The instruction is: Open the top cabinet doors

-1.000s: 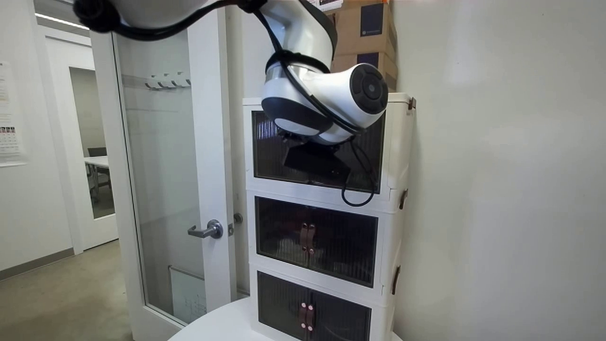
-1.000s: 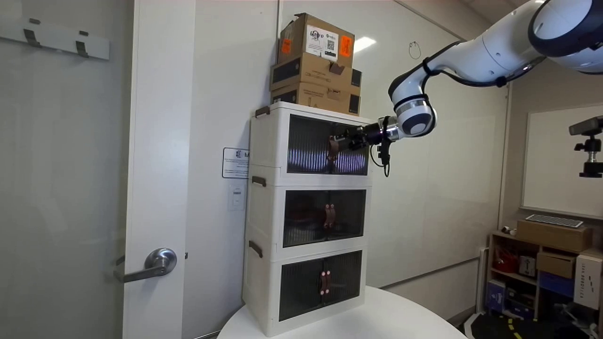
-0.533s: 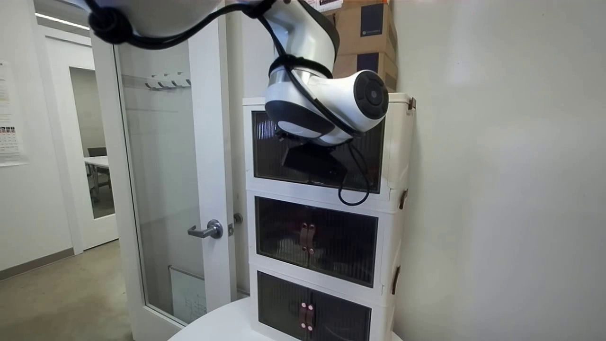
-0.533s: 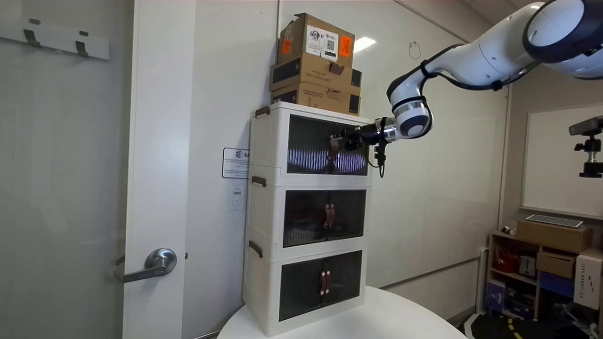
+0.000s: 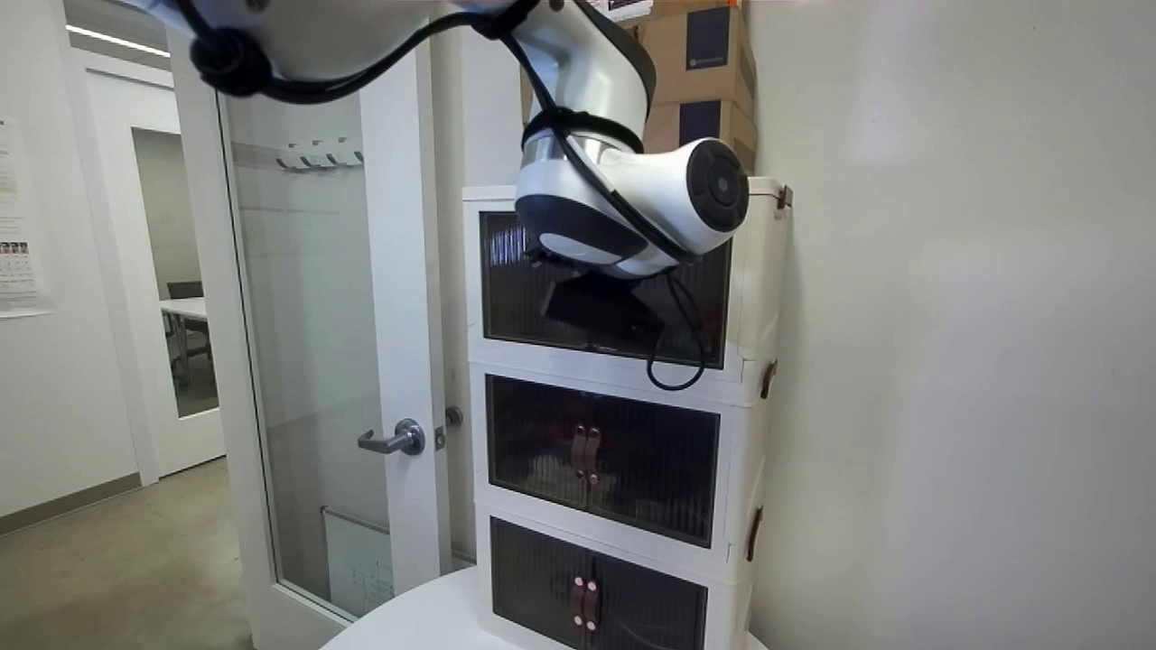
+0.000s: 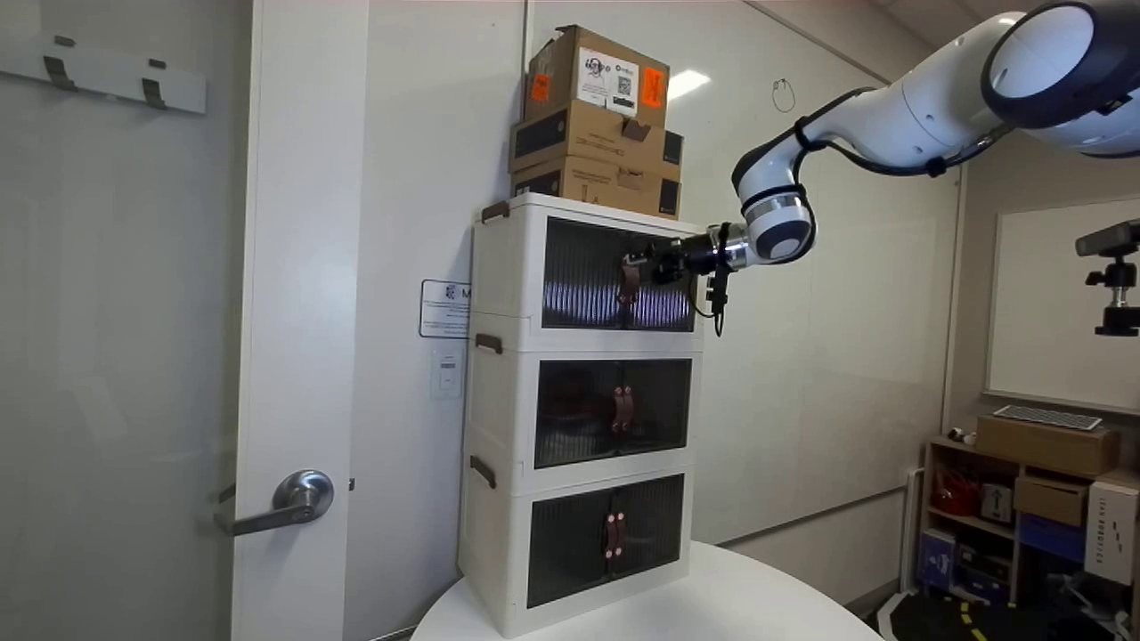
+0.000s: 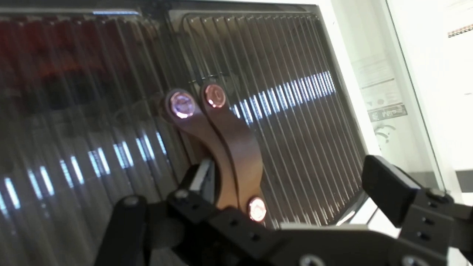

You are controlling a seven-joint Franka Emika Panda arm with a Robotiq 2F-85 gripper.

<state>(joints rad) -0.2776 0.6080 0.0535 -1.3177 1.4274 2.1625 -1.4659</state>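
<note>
The top cabinet doors (image 6: 583, 271) are dark ribbed panels in a white frame, closed in both exterior views. Two brown strap handles, the left strap (image 7: 212, 136) and the right strap (image 7: 245, 155), meet along their centre seam in the wrist view. My gripper (image 7: 288, 166) is open and reaches the doors' handle area. Its left finger (image 7: 203, 177) sits inside the bow of the left strap, close against its edge; whether it touches, I cannot tell. Far to the right stands the other finger (image 7: 391, 188), with both straps and bare panel between. In an exterior view the wrist camera (image 5: 601, 311) hides the fingers.
Below are the middle-tier doors (image 6: 614, 412) and lowest-tier doors (image 6: 606, 539), closed. Cardboard boxes (image 6: 597, 125) are stacked on the cabinet. It stands on a round white table (image 6: 712, 605) beside a whiteboard wall (image 6: 828, 383). A glass door (image 5: 406, 271) is nearby.
The hand has moved slightly toward the cabinet and the forearm has sunk a little. One fingertip now shows at the upper part of the handle. The doors have not moved.
</note>
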